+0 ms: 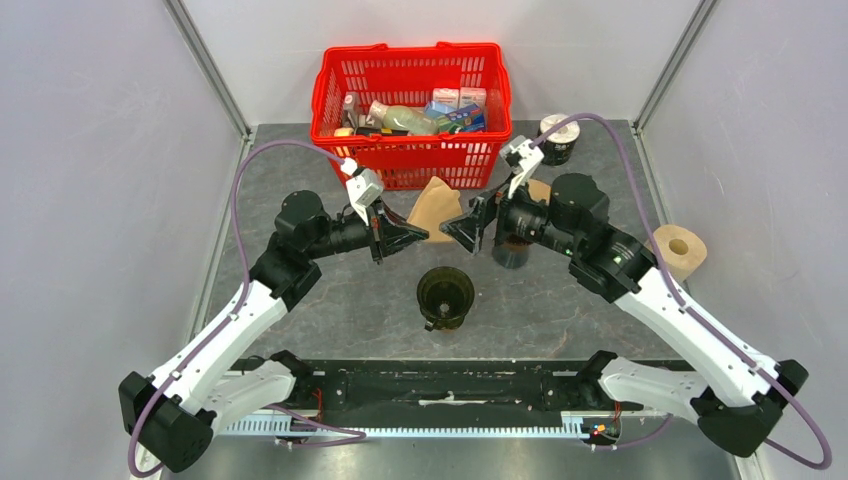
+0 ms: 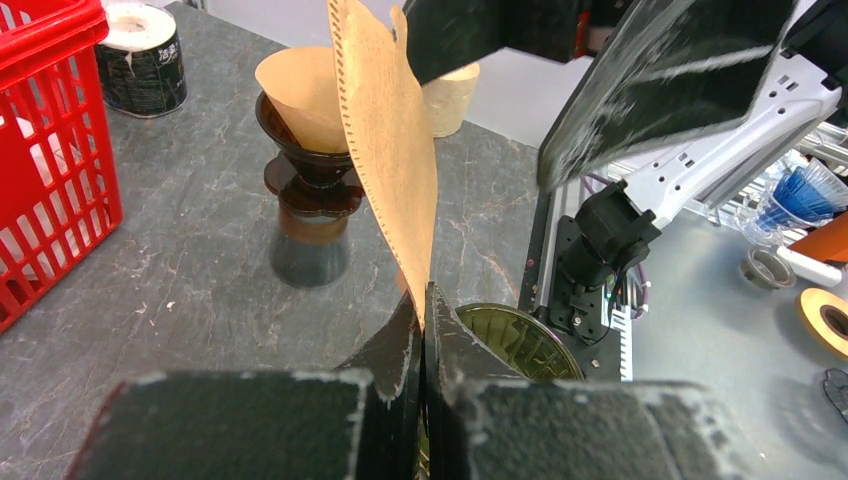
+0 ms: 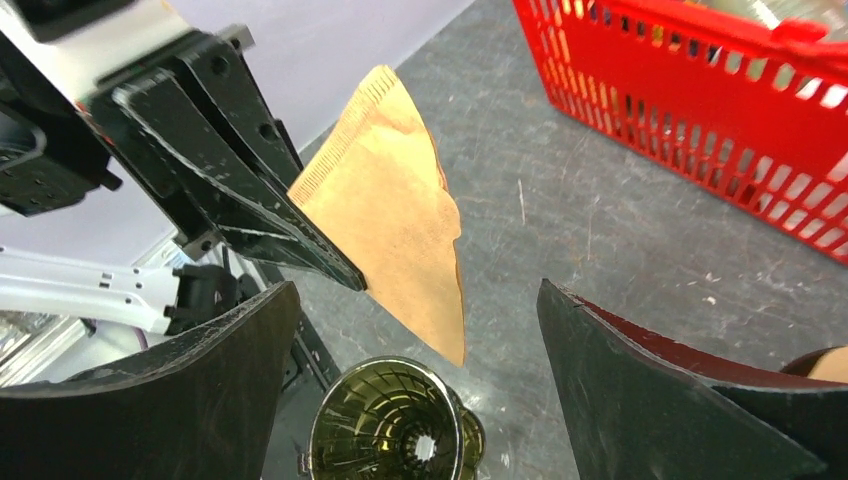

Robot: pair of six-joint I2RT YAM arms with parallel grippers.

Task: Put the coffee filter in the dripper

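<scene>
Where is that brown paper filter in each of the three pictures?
Top external: filter at centre, just below the red basket.
Left wrist: filter upright mid-frame, pinched in the left tool.
Right wrist: filter centre-left, above the dripper.
Shared landmark: the dripper, seen in all three.

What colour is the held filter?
Light brown coffee filter; right wrist view shows it best.
</scene>
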